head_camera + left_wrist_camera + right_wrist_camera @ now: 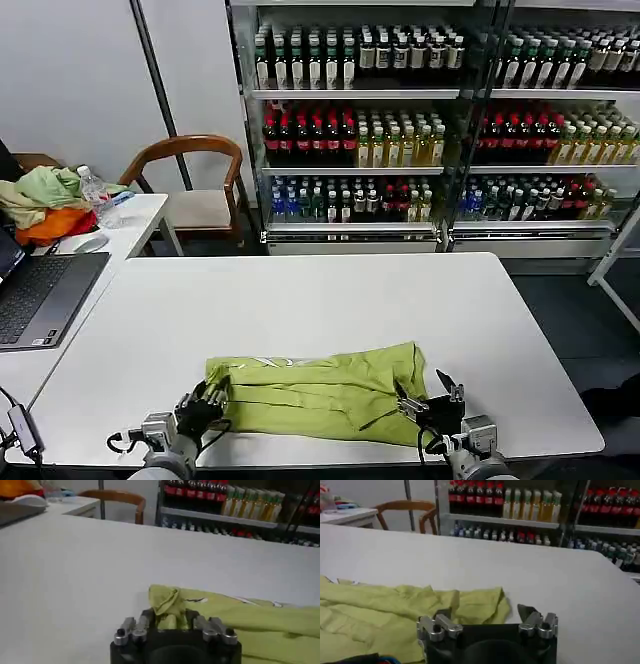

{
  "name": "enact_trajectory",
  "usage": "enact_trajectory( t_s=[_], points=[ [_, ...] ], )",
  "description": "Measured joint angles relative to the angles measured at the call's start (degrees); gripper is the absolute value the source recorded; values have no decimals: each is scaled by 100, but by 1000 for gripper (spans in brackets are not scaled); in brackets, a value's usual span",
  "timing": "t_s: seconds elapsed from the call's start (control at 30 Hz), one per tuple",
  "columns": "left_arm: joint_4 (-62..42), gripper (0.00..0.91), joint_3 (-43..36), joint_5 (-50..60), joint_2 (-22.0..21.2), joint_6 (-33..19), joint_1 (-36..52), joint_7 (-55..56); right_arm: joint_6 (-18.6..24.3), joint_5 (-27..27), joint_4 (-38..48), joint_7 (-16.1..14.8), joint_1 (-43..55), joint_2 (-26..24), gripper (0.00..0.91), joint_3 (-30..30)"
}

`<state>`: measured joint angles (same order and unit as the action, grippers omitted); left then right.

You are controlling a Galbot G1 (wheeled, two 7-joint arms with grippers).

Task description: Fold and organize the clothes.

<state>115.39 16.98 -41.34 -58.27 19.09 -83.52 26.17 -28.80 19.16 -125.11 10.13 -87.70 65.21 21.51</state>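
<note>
The T-shirt [320,392] is pinched at one end by the left gripper [203,413] for folding; the right gripper [430,408] is spread beside its other end.

Beyond the T-shirt [325,392] the white table [300,300] is lying bare to its far edge, giving free passage; left of the T-shirt a laptop [40,295] is standing in the way; further off a garment heap [45,205], seemingly a bottle [93,186], and a chair [195,180] are crowding that side.
</note>
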Motion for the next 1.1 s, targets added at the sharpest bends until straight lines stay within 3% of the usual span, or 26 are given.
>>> enact_trajectory(
  t_s=[0.6,1.1],
  points=[
    [-37,30,236,400,70,223,157,-190,-42,39,79,13,235,-157,907,92],
    [-250,30,2040,685,577,842,-130,-251,-41,50,88,-3,426,-183,907,91]
  ],
)
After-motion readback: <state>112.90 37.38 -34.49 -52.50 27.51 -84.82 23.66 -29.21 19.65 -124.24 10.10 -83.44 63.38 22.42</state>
